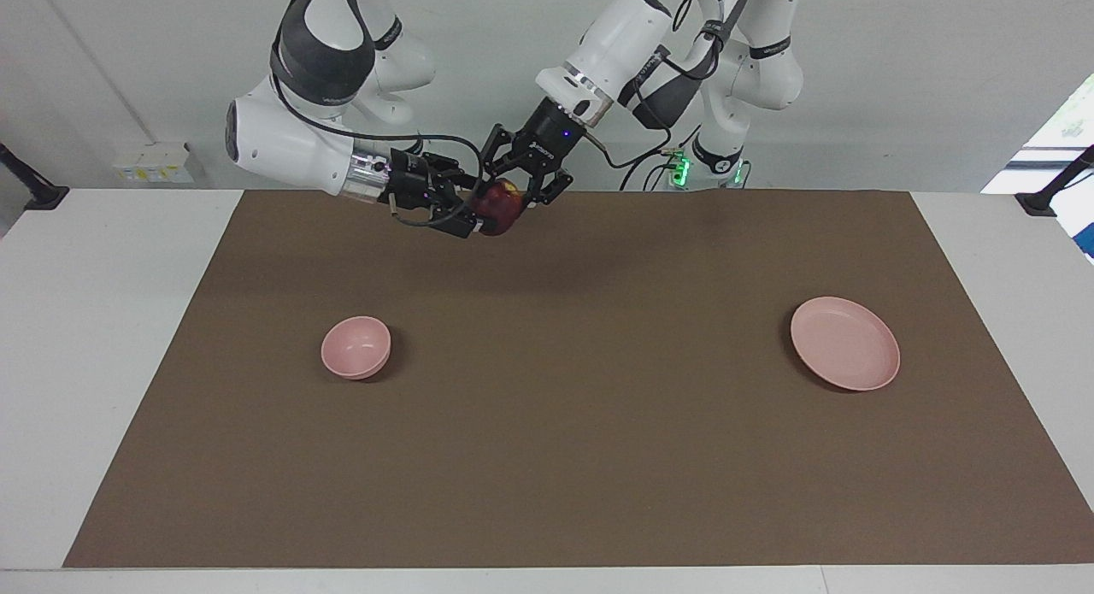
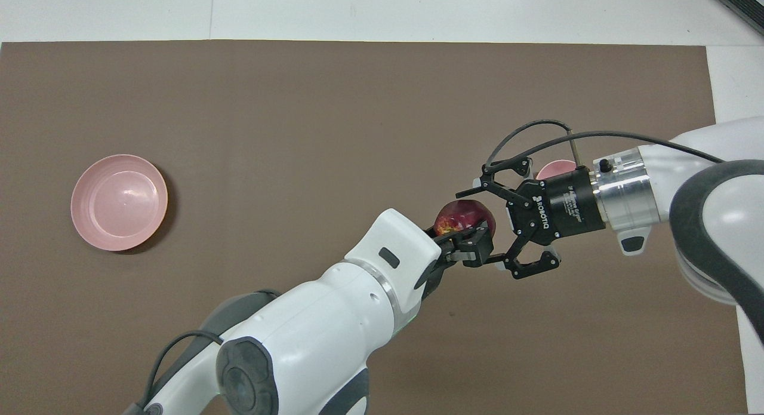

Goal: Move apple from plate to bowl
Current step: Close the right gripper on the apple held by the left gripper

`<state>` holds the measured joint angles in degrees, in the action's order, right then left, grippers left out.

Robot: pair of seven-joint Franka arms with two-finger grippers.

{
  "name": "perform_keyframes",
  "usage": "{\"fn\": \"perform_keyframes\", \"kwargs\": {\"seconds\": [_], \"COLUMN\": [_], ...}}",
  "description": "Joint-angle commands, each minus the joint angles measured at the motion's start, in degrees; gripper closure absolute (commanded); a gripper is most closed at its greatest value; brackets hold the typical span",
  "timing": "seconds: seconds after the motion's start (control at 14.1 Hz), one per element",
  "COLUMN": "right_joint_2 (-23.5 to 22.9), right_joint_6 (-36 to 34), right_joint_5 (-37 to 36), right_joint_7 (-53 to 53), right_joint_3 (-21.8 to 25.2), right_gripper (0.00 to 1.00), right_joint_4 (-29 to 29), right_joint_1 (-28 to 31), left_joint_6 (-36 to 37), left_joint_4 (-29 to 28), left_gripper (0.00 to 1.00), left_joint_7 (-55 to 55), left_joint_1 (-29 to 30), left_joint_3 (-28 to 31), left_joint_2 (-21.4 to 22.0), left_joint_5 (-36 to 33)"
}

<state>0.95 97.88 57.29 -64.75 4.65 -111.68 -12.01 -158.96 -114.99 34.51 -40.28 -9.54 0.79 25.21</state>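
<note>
The dark-red apple (image 1: 502, 202) hangs in the air over the middle of the brown mat. My left gripper (image 1: 515, 192) is shut on it; in the overhead view its fingers (image 2: 474, 248) clasp the apple (image 2: 464, 218). My right gripper (image 1: 472, 214) meets it from the right arm's end, its jaws spread wide at the apple, also in the overhead view (image 2: 492, 230). The pale-pink plate (image 1: 844, 344) lies bare toward the left arm's end (image 2: 119, 201). The pink bowl (image 1: 356, 347) stands empty toward the right arm's end, mostly hidden overhead (image 2: 555, 169).
A brown mat (image 1: 564, 423) covers most of the white table. Both arms reach over the middle of the mat. A cable (image 2: 537, 131) loops above the right wrist.
</note>
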Motion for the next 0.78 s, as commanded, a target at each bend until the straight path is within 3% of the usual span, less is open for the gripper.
{"fn": "perform_keyframes", "kwargs": {"seconds": [0.0, 0.21, 0.28, 0.35, 0.43, 0.5, 0.57, 0.71], "right_joint_2": [1.25, 1.07, 1.07, 1.07, 0.90, 0.81, 0.72, 0.63], "right_joint_6": [1.70, 1.44, 1.44, 1.27, 0.92, 0.48, -0.05, -0.84], "right_joint_5": [1.33, 0.54, 0.45, 0.45, 0.45, 0.45, 0.36, -0.16], "right_joint_7": [1.12, 1.03, 1.03, 1.11, 1.20, 2.25, 4.26, 7.87], "right_joint_3": [-0.08, -0.08, -0.08, -0.08, -0.08, -0.08, -0.08, 0.01], "right_gripper": [0.00, 0.00, 0.10, 0.32, 0.59, 0.94, 1.00, 1.00], "right_joint_4": [-2.23, -2.14, -2.14, -2.14, -2.05, -1.79, -1.53, -1.35], "right_joint_1": [-0.47, -0.65, -0.65, -0.65, -0.65, -0.48, -0.30, -0.12], "left_joint_6": [-0.04, 0.31, 0.49, 0.49, 0.58, 0.58, 0.58, 0.66], "left_joint_4": [0.82, 0.73, 0.73, 0.73, 0.73, 0.73, 0.73, 0.73], "left_gripper": [1.00, 1.00, 1.00, 1.00, 1.00, 1.00, 1.00, 1.00], "left_joint_7": [0.56, 0.65, 0.82, 1.17, 1.17, 1.17, 1.17, 1.70], "left_joint_1": [-0.85, -0.85, -0.85, -0.85, -0.76, -0.85, -0.85, -0.85], "left_joint_3": [0.40, 0.40, 0.40, 0.40, 0.40, 0.40, 0.40, 0.40], "left_joint_2": [-0.26, -0.26, -0.17, -0.17, -0.17, -0.17, -0.17, -0.17], "left_joint_5": [1.07, 1.07, 1.07, 1.07, 1.07, 1.07, 1.07, 1.07]}}
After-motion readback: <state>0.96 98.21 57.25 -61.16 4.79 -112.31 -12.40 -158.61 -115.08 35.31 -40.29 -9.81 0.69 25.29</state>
